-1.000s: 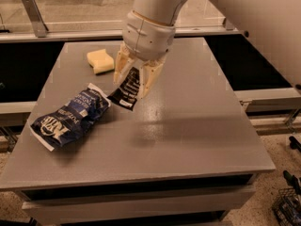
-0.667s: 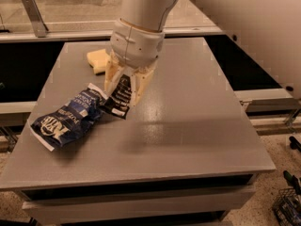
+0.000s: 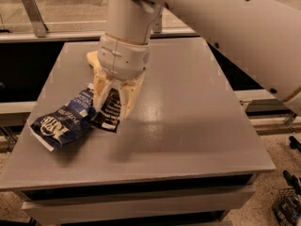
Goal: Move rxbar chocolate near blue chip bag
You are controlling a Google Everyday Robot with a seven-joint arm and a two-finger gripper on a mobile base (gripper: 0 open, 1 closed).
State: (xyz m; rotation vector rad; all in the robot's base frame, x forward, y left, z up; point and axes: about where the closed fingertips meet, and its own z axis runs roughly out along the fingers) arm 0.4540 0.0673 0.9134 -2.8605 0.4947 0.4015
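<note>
**Non-task items in view**

Grey tabletop, slight sheen. Pale yellow sponge at its far left, mostly hidden behind the gripper, which sits low over the left-centre. Metal post beyond the far edge. Speckled floor at right. Dark wire object bottom right, possibly a basket.

**Grey desk and its load**

Carries blue chip bag, flat and wrinkled, near left front edge. Bears pale yellow sponge toward back left, partly hidden. Low over the surface, just beside the bag: rxbar chocolate, clasped in the hand.
</note>
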